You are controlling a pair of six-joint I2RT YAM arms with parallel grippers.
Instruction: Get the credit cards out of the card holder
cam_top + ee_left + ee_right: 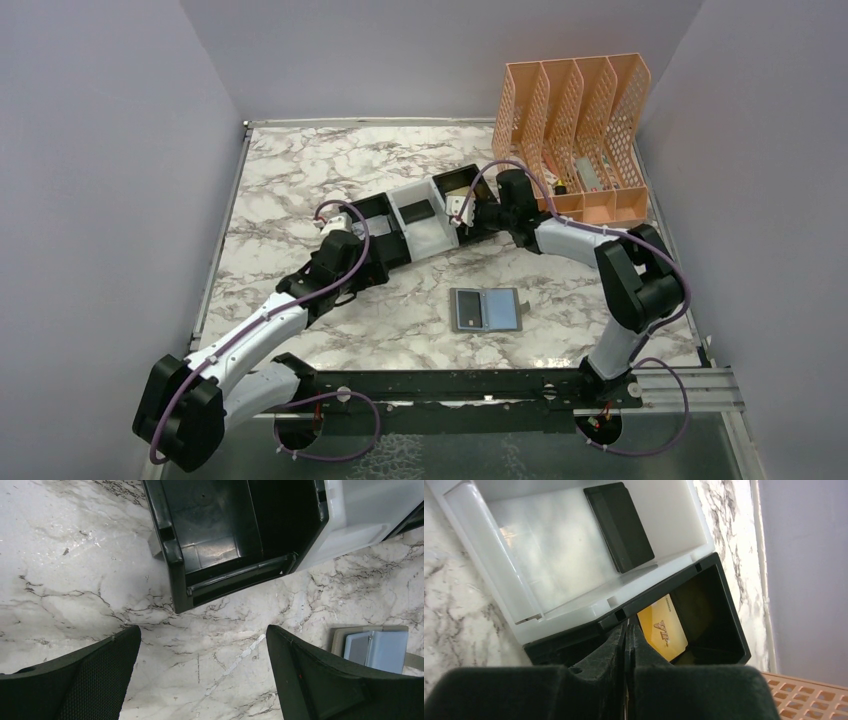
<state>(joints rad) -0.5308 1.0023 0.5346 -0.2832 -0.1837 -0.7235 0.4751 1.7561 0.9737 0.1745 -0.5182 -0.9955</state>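
Note:
The card holder (487, 309) lies open and flat on the marble, blue-grey inside up; its edge also shows in the left wrist view (377, 647). A gold-yellow credit card (663, 627) rests inside the tray's right black compartment (724, 625), partly hidden by my fingers. A black card (619, 525) lies in the white middle compartment (549, 545). My right gripper (626, 635) (462, 212) hovers over that black compartment, shut, with nothing seen between the pads. My left gripper (202, 645) (350, 222) stands wide open over bare marble, just short of the tray's left black compartment (220, 540).
The black-and-white three-compartment tray (415, 235) sits slanted at mid-table. A peach mesh file rack (585, 130) stands at the back right, close behind my right arm; its corner shows in the right wrist view (804, 700). Grey walls enclose the table.

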